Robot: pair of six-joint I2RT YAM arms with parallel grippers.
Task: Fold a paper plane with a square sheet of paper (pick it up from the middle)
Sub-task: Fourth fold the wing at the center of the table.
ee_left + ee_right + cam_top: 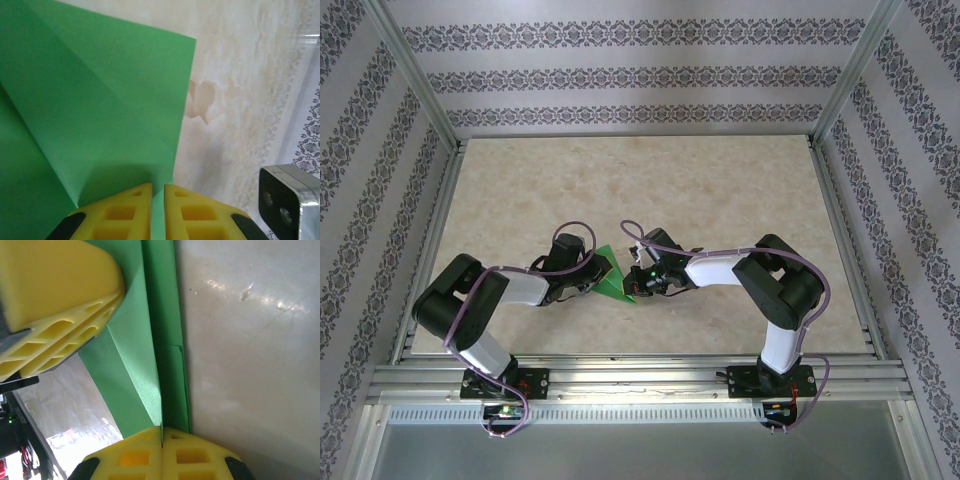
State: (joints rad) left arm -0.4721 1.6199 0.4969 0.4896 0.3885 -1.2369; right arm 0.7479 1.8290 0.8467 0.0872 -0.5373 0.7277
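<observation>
One paper [612, 280], bright green and already creased, lies low over the table [720, 200] between the two grippers, pinched by the right one only.

Seen from the left wrist, the paper [100, 100] fans out ahead of the fingertips and off to their left. Fold lines run back toward the tips, and its free edge heads away almost straight in front. The left gripper [157, 200] has its jaws nearly together, with a thin strip of green in the slit between them. I judge it to be just over the near corner of the paper, not holding it.

Seen from the right wrist, a narrow layered ridge of the paper [150, 365] runs straight ahead from the fingertips. The right gripper [161, 437] is clenched tight on the near end of that ridge. A finger [55, 300] of the left gripper sits ahead and to the left, over the wider flap. Bare table [240, 365] lies to the right of the ridge.

The step in hand looks like a mid-fold one. The nose and centre folds seem to be in, but the shape is not yet a slim dart. The next move likely calls for one gripper to anchor the ridge while the other carries its flap over and presses the crease flat. They should avoid pulling against each other, since thin paper held at two points tears or buckles easily.
</observation>
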